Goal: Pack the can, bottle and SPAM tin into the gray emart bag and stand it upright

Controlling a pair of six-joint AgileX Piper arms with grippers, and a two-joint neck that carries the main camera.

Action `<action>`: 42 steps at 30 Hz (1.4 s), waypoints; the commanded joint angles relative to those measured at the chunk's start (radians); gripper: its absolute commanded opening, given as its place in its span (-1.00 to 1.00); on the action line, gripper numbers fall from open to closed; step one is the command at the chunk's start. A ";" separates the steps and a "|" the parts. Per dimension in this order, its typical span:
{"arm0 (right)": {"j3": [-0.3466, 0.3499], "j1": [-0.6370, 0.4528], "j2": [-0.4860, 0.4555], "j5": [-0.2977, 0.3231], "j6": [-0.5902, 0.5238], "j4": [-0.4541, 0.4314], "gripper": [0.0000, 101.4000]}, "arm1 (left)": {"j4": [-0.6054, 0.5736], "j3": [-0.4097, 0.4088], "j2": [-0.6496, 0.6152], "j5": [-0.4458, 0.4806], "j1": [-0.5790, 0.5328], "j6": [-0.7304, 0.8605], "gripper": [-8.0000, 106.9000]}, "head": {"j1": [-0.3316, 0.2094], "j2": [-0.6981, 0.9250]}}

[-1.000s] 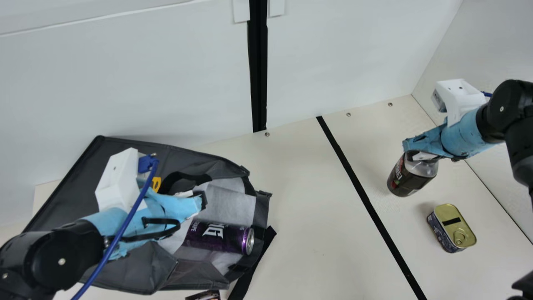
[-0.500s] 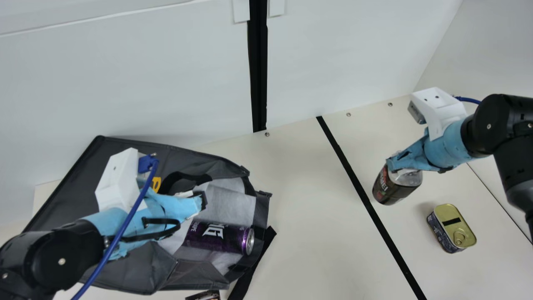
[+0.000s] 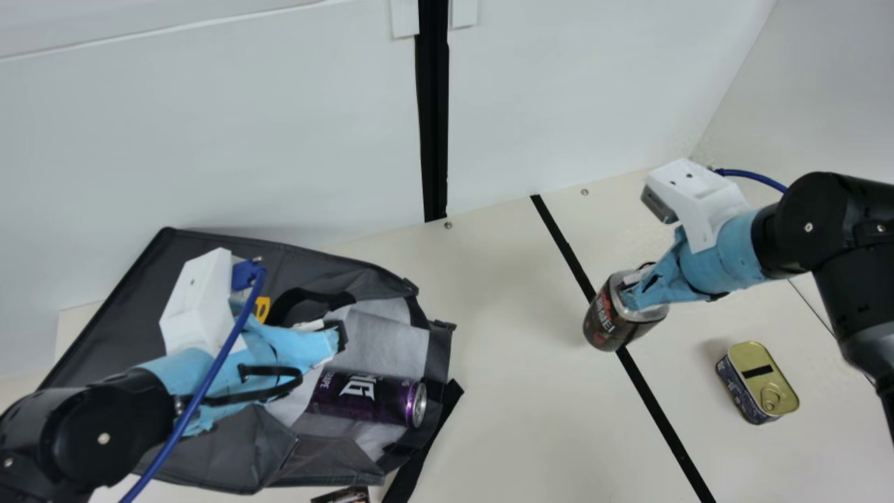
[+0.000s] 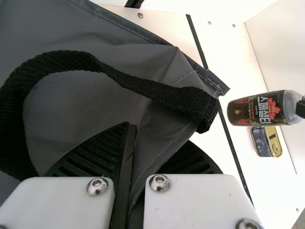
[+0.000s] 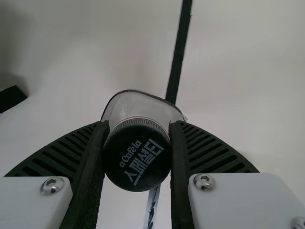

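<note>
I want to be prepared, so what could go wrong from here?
The can lies near the mouth of the gray bag and might roll out. The tilted bottle, held at its cap end by the right gripper, could slip. If the left gripper loses its pinched fabric, the mouth might sag.

gray emart bag (image 3: 223, 454): partly covered under left gripper (image 3: 338, 337) | bottle (image 3: 606, 323): top mostly hidden by right gripper (image 3: 634, 288) in main view | one left finger (image 4: 193, 160): partly covered by bag fabric | printed item (image 3: 343, 496), near side of left gripper: cut off by main view's bottom edge
</note>
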 commanded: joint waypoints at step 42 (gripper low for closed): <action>0.208 0.351 -0.202 0.001 -0.221 0.229 -1.00 | 0.000 0.000 0.000 0.000 0.000 0.000 -1.00 | -0.021 -0.001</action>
